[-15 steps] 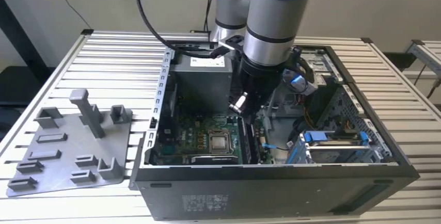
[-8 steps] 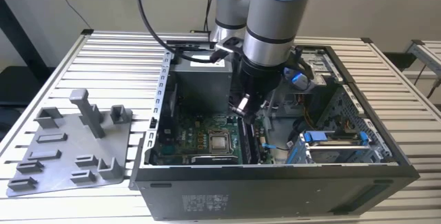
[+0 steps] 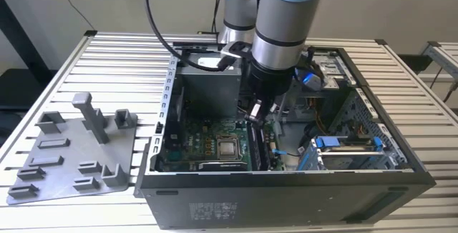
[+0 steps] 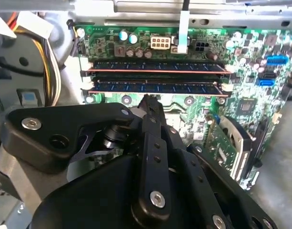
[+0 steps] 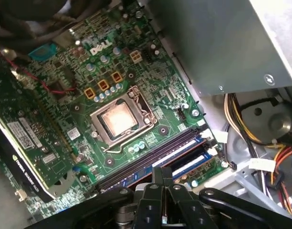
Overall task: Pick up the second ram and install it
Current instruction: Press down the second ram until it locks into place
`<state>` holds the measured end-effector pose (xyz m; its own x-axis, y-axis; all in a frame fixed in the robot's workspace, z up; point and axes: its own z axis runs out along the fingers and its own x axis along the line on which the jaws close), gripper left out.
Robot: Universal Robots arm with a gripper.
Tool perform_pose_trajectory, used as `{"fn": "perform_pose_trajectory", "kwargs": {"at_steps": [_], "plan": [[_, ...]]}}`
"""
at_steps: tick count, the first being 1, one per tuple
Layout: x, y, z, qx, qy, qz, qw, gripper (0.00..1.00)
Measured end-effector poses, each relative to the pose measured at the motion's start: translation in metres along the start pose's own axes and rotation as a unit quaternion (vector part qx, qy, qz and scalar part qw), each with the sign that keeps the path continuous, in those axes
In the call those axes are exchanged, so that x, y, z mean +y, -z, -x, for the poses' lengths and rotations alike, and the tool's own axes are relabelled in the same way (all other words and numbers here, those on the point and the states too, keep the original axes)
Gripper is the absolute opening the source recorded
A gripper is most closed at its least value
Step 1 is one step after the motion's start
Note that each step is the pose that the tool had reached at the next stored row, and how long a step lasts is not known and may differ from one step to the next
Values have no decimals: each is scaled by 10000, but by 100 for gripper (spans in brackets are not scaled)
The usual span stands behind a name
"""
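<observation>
I am reaching down into the open computer case, which is holding a green motherboard with a bare processor, a graphics card and yellow cable bundles. My claw is hanging with its fingers drawn narrow together, gripping nothing, its tip just beside the second ram. That long, thin, dark board is sitting upright in its slot, parallel to another stick just beside it.
</observation>
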<state>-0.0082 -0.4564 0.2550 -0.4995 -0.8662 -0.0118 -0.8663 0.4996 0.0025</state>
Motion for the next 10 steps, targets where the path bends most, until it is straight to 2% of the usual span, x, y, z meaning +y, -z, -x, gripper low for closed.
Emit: {"fn": "perform_pose_trajectory", "kwargs": {"at_steps": [4, 7, 10], "plan": [[3, -11, -2, 1, 354, 4, 9994, 11], [7, -17, -4, 2, 599, 7, 9982, 11], [9, -26, -5, 2, 844, 10, 9964, 11]]}}
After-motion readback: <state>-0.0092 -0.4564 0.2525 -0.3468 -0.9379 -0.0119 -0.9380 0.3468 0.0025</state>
